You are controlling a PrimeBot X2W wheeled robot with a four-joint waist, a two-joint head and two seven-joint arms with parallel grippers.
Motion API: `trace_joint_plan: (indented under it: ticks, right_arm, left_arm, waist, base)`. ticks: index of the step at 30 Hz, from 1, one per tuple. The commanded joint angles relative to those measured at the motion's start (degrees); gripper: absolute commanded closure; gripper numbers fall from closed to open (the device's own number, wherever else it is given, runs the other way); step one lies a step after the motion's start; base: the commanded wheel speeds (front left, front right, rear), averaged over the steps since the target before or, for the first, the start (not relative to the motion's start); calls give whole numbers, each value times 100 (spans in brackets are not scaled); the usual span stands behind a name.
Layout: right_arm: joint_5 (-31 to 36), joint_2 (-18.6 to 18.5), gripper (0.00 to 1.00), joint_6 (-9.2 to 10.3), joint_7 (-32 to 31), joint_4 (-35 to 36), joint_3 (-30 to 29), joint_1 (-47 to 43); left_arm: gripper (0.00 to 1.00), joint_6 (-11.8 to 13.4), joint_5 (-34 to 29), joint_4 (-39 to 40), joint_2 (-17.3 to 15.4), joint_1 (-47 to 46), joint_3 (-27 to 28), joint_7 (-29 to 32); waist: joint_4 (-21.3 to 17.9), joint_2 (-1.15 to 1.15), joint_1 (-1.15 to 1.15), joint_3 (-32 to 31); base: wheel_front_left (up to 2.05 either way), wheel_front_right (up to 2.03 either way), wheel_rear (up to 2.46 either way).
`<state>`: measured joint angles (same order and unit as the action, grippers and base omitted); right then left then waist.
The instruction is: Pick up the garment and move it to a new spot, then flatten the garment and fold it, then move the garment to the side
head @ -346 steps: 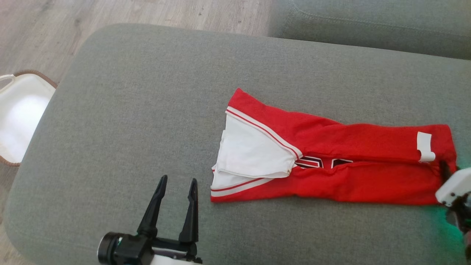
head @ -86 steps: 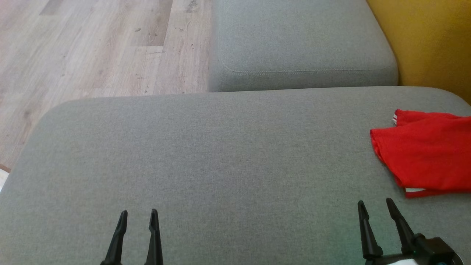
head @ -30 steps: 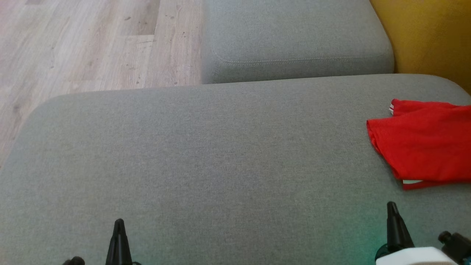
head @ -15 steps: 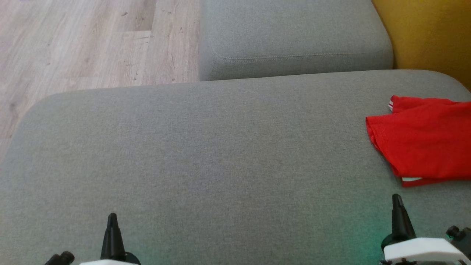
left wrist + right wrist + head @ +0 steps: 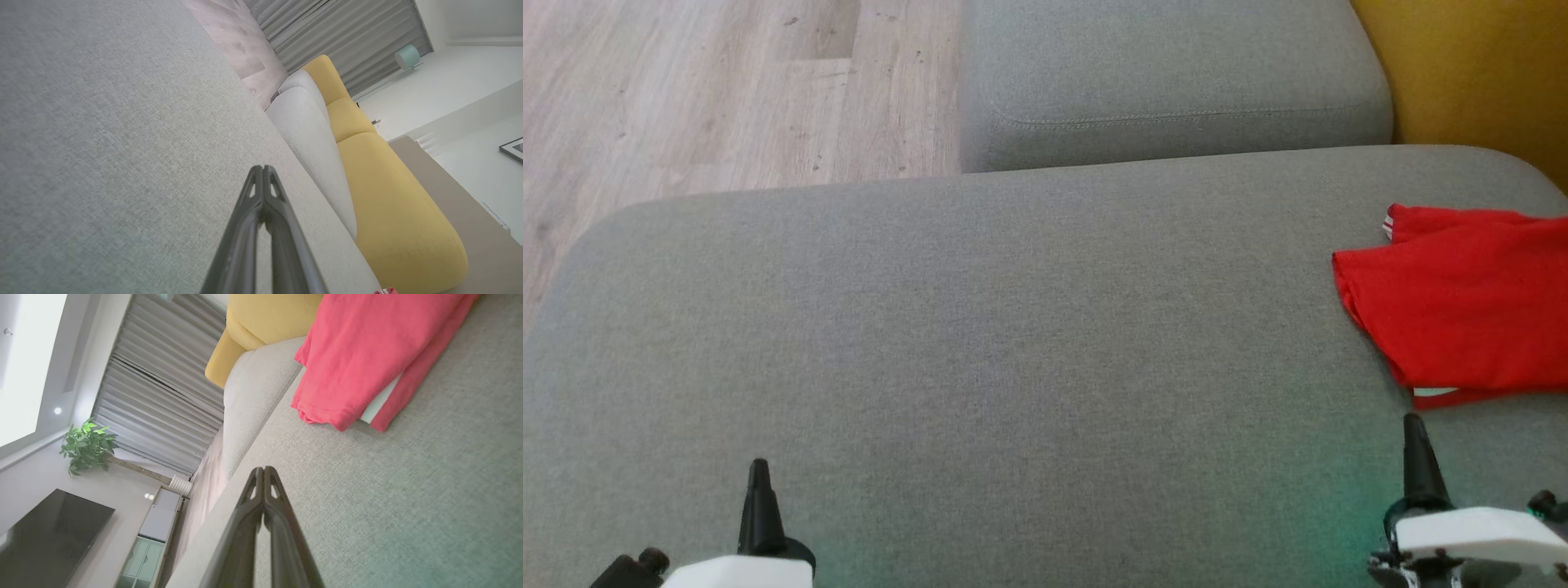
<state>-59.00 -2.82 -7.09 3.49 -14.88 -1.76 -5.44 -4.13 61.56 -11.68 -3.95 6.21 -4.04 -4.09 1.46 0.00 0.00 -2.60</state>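
the grey ottoman point(image 5: 1013, 327) is the broad padded surface beneath both arms. past the ottoman's far left edge lies the pale wood floor point(image 5: 727, 90). a second grey cushion point(image 5: 1176, 82) butts against the ottoman's far edge, toward the right, and a yellow sofa point(image 5: 1470, 73) stands beyond the ottoman's far right corner.

the red garment point(image 5: 1462, 318) lies on the ottoman at its right side, folded into a compact stack, with a thin white trim peeking out along its near edge. its right part runs off the edge of the head view. in the right wrist view the garment point(image 5: 367, 355) shows the same layered fold, a white strip between 2 red layers, lying flat on the ottoman's fabric.

the right gripper point(image 5: 1413, 425) is over the ottoman's near right part, on the near side of the garment. it is close to the garment's near edge but apart from it. seen from its own wrist, the right gripper point(image 5: 263, 469) has its 2 fingers pressed together at the tips with nothing between them.

the left gripper point(image 5: 759, 469) is over the ottoman's near left part, well apart from the garment, which lies across the ottoman from it. in the left wrist view the left gripper point(image 5: 262, 169) has its 2 fingers meeting at the tips, and it holds nothing.
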Motion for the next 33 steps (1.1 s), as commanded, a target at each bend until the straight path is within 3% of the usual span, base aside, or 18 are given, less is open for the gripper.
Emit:
trace_joint_plan:
  ticks: [1,33]
  right_arm:
    - [-168,-127,100,-25,-46,171,43,343]
    - [-2351,-133,100,-35,-581,122,-182,875]
  left_arm:
    - [100,-67,147,140,-80,-332,173,48]
    - [100,-245,2207,-101,-69,-920,600,590]
  waist:
    - [-4,0,0,7]
    - [-98,0,0,186]
  base:
    - [0,0,0]
    - [0,0,0]
